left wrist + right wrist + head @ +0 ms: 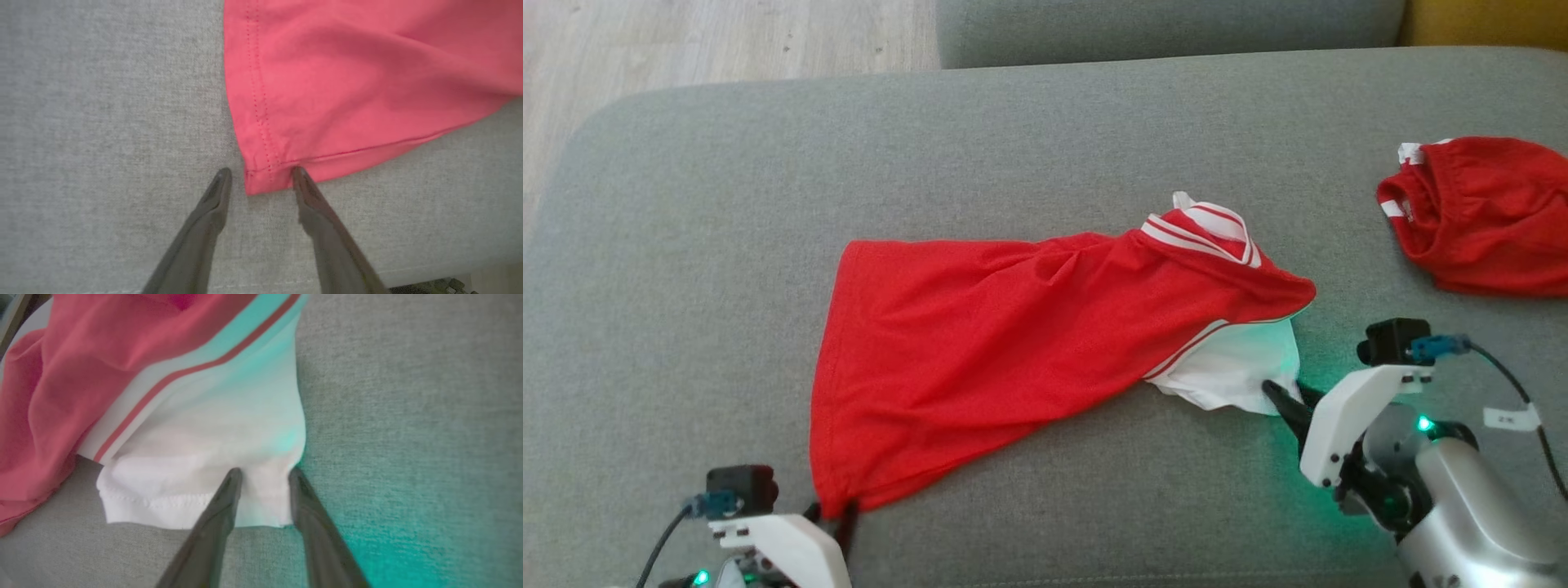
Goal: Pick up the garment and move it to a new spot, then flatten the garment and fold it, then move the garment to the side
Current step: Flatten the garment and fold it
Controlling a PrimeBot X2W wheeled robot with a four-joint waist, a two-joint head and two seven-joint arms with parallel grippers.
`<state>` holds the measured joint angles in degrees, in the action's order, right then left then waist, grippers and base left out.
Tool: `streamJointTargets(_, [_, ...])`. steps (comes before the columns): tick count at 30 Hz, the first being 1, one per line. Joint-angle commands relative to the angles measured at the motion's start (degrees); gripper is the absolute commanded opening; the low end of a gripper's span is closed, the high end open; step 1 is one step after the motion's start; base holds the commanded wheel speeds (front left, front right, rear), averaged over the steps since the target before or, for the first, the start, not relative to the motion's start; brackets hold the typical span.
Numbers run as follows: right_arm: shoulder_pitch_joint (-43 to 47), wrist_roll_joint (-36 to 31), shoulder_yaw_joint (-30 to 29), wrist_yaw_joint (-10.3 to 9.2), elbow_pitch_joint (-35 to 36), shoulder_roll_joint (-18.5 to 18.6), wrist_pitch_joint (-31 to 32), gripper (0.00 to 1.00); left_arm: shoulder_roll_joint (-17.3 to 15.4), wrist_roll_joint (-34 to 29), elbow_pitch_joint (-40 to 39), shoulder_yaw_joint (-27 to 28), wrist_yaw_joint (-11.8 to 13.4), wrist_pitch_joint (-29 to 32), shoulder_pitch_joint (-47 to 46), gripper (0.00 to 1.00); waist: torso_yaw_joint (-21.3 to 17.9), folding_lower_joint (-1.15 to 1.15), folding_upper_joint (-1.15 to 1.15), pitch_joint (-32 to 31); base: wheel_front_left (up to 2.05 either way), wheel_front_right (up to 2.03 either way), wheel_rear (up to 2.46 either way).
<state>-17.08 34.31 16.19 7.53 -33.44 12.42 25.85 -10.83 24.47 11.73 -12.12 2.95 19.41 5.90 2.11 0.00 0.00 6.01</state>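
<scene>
2 grippers flanked a red garment lying lengthwise across the grey cushion: left gripper, fingers apart, straddled its hem corner; right gripper, fingers apart, straddled its white sleeve edge. Neither had clamped.

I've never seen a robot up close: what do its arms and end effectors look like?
The left end effector and right end effector each have two dark, tapering fingers on a white angular housing. A black camera box tops each, with blue plug and black cable. The right forearm is silver with a green light; its cable bears a white tag.
</scene>
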Motion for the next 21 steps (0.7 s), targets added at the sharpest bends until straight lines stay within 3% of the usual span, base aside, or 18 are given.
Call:
streamJointTargets(1, [0.2,0.2,2.5,-0.04,0.0,-1.2,-0.4,0.0,-0.2,0.7,-0.5,1.5,-0.6,-0.6,-2.8,0.19,-0.1,0.0,0.0,-0.1,0.0,0.0,0.0])
streamJointTargets(2, [0.1,0.0,2.6,-0.04,0.1,-1.2,-1.5,0.0,-0.2,0.8,-0.2,1.5,-0.8,-0.7,-2.8,0.0,-0.2,0.0,0.0,-0.1,0.0,0.0,0.0])
streamJointTargets(10, [-0.1,0.4,0.9,-0.04,2.3,-0.5,-10.8,0.0,-1.2,0.9,-0.5,1.9,-1.4,-2.6,-3.1,0.0,-0.4,0.0,0.0,-1.4,0.0,0.0,0.0])
streamJointTargets(19, [2.9,6.8,0.4,-0.04,13.2,2.8,-18.2,0.0,-3.1,0.3,-7.3,3.8,-0.4,-6.1,-2.8,0.0,-1.2,0.0,0.0,-2.3,0.0,0.0,0.0])
streamJointTargets(21, [2.7,7.9,0.5,-0.04,15.5,3.5,-19.4,0.0,-3.5,0.7,-8.8,3.9,-1.3,-6.4,-3.8,0.0,-1.3,0.0,0.0,-1.8,0.0,0.0,0.0])
